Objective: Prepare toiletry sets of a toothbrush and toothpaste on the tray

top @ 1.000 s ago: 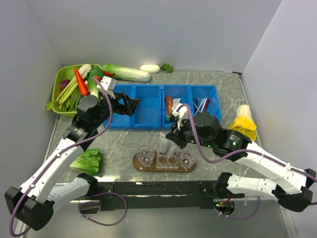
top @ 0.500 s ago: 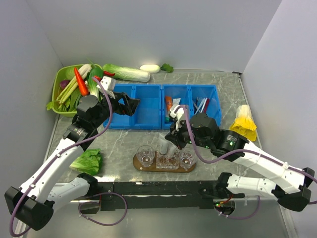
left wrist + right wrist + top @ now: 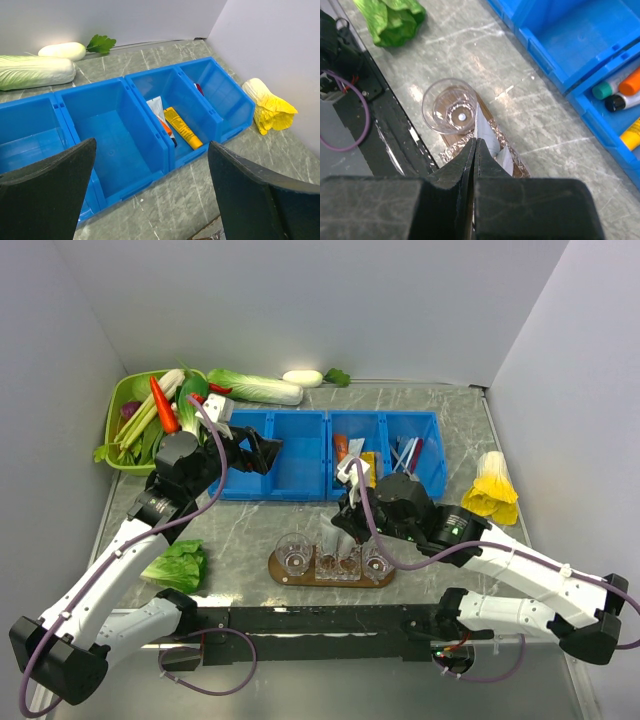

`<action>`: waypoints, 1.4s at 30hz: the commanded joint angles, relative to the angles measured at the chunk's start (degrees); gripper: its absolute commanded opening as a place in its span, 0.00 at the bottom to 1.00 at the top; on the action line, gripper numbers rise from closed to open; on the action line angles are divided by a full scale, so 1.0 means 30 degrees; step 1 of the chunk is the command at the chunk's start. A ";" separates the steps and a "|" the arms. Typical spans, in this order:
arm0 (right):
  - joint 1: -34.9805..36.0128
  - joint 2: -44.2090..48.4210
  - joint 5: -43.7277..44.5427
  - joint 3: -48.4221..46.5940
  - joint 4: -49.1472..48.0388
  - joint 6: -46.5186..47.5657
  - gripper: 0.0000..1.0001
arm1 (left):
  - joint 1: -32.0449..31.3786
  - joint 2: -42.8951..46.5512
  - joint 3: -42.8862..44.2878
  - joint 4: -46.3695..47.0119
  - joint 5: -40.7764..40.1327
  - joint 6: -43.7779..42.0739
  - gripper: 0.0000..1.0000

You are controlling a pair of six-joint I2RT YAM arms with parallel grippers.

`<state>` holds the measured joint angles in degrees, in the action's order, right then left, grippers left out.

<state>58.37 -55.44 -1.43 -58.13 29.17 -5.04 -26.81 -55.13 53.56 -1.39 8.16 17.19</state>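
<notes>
Grips the toothpaste (image 3: pixel 488 139) in the closed right gripper (image 3: pixel 474 143), lengthwise downward at the tray (image 3: pixel 452 145) directly beneath, just beside a glass (image 3: pixel 451 106), with the open left gripper (image 3: pixel 152 195) farther off over the bins (image 3: pixel 111 131).

place: robot lab cell | evidence: plain white walls (image 3: pixel 300 300), marble tabletop (image 3: pixel 250 525)

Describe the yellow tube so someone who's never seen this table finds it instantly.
Look at the row of blue bins across the middle of the table. In the second bin from the right, seen from overhead, a yellow tube lies beside a white tube and an orange tube; it is the only yellow one.
</notes>
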 commanded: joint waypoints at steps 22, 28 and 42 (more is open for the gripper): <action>0.0348 -0.0592 0.0448 0.1153 -0.2398 -0.0137 0.00 | 0.0030 -0.0021 0.0164 0.0580 0.0530 -0.0310 0.97; 0.0378 -0.0709 0.0945 0.1446 -0.2691 -0.0137 0.00 | 0.0030 -0.0020 0.0193 0.0609 0.0589 -0.0340 0.97; 0.0495 -0.0827 0.1121 0.1740 -0.2722 -0.0254 0.00 | 0.0030 -0.0050 0.0135 0.0668 0.0736 -0.0310 0.97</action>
<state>59.40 -58.33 0.69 -52.88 24.58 -5.08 -26.81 -55.35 53.56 -1.39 9.21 17.17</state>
